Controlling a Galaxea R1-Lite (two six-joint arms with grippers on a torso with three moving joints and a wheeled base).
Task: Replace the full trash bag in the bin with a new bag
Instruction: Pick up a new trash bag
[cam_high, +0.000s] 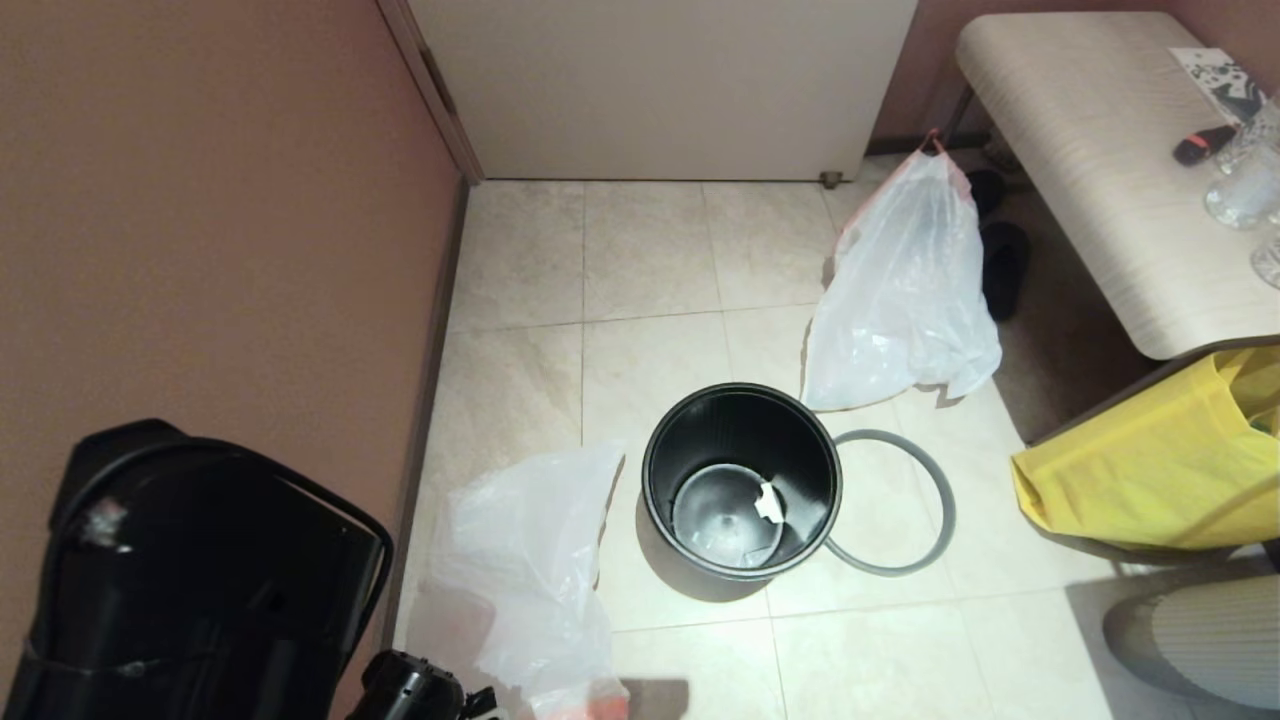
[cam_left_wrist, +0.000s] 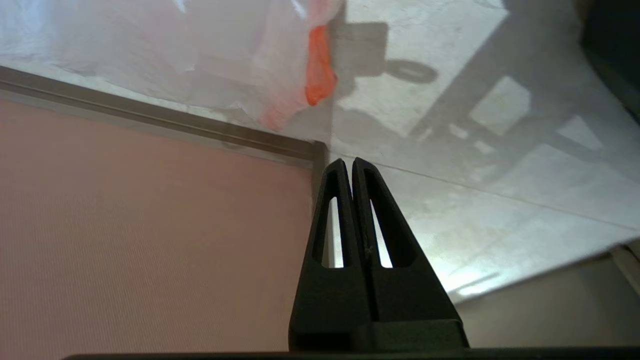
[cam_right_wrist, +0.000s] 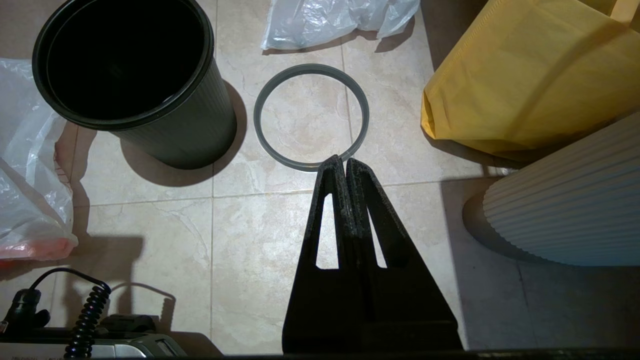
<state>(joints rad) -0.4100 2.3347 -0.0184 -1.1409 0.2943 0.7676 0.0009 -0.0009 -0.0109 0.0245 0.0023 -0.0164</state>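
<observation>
Head view: left gripper (cam_left_wrist: 348, 161) and right gripper (cam_right_wrist: 340, 159) both closed and empty; bin (cam_high: 741, 480) stands unlined.

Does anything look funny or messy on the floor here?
Yes. The small round black plastic bin has no bag in it, only a scrap of white paper at the bottom. Its thin grey rim ring lies loose on the tiles beside it, and the limp white plastic bag lies crumpled on the floor.

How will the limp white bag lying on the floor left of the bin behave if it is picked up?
The new bag looks thin and crumpled, so it will probably drape floppily. It seems empty, hence very light. Its glossy film may slip.
</observation>
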